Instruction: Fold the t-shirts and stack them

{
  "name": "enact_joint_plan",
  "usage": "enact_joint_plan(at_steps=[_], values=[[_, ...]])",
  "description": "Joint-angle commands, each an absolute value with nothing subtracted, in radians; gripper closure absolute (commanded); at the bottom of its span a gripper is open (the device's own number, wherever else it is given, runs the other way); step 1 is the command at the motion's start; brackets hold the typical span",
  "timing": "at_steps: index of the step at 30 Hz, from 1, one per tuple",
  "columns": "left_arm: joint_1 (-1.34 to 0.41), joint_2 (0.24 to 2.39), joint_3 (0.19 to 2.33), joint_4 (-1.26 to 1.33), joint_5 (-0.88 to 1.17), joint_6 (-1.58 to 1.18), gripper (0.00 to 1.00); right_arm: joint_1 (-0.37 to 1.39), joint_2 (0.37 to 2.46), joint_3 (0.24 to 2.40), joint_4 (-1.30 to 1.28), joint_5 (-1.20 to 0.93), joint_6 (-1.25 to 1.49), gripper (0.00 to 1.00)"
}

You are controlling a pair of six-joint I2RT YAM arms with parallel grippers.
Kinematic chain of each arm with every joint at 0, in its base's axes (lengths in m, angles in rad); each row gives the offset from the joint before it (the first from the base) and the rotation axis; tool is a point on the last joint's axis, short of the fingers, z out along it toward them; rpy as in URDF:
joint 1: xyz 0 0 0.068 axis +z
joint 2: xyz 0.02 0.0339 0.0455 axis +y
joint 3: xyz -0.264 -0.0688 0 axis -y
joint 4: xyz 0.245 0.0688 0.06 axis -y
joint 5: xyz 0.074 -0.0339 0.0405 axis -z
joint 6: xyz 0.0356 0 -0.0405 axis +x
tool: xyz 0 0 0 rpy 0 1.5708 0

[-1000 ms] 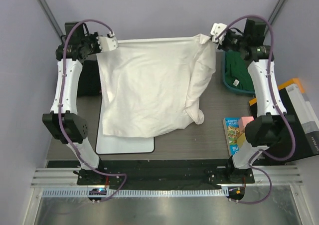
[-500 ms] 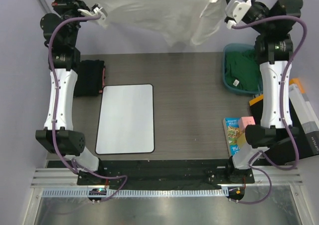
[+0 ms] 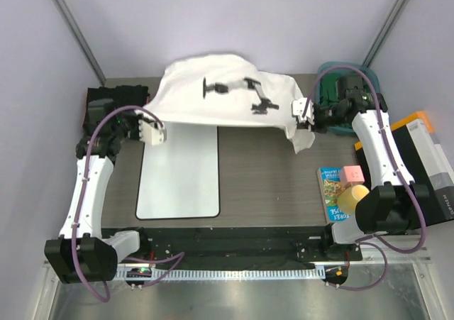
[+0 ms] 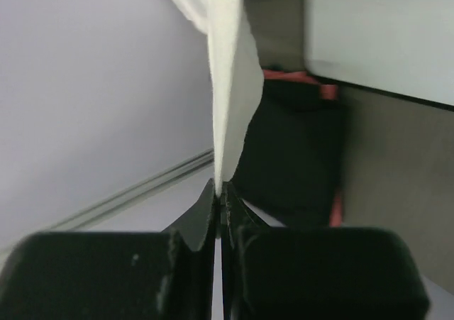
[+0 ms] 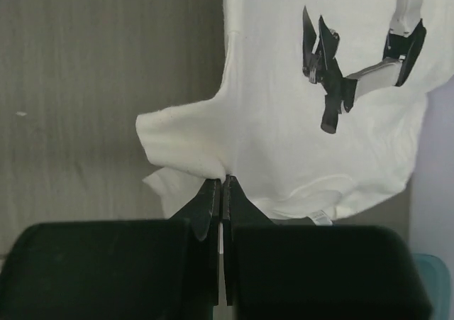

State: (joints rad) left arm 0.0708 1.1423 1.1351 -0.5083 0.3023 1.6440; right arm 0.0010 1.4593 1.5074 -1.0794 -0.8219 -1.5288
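A white t-shirt (image 3: 227, 96) with black markings hangs spread in the air over the back of the table, print side up. Its near edge is stretched between my two grippers. My left gripper (image 3: 159, 128) is shut on the shirt's left corner, and the cloth edge (image 4: 223, 86) rises straight out of the pinched tips (image 4: 220, 186). My right gripper (image 3: 295, 116) is shut on the right corner by a sleeve (image 5: 184, 139), with the shirt's print (image 5: 333, 72) beyond it. Black t-shirts (image 3: 113, 103) with a pinkish-red one (image 4: 323, 91) are piled at the left. A green t-shirt (image 3: 339, 100) sits in a teal bin.
A flat white board (image 3: 181, 174) with a black rim lies on the table's left half, its far end under the shirt. The teal bin (image 3: 328, 70) stands at the back right. A picture book (image 3: 330, 189) with pink and yellow blocks and a black-and-orange box (image 3: 425, 157) sit at the right.
Both arms held the shirt low over the board, swung it up high at the back, and are now swinging it down, still in the air over the table's back, print up.
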Motion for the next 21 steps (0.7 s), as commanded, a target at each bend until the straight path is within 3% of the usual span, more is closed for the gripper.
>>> enact_joint_plan(at_steps=[1, 8, 18, 21], values=[[0.103, 1.051, 1.12, -0.932, 0.377, 1.884, 1.0, -0.023, 1.418, 1.525, -1.505, -0.706, -1.737, 0.99], [0.041, 1.157, 1.278, -1.314, 0.331, 1.723, 1.0, -0.023, 1.393, 1.514, -1.503, -0.681, -1.714, 0.99], [0.04, 1.166, 1.206, -1.434, 0.313, 1.687, 1.0, -0.02, 1.338, 1.364, -1.503, -0.71, -1.738, 0.99], [0.04, 1.187, 1.247, -1.376, 0.314, 1.64, 1.0, -0.02, 1.328, 1.361, -1.384, -0.713, -1.645, 0.99]])
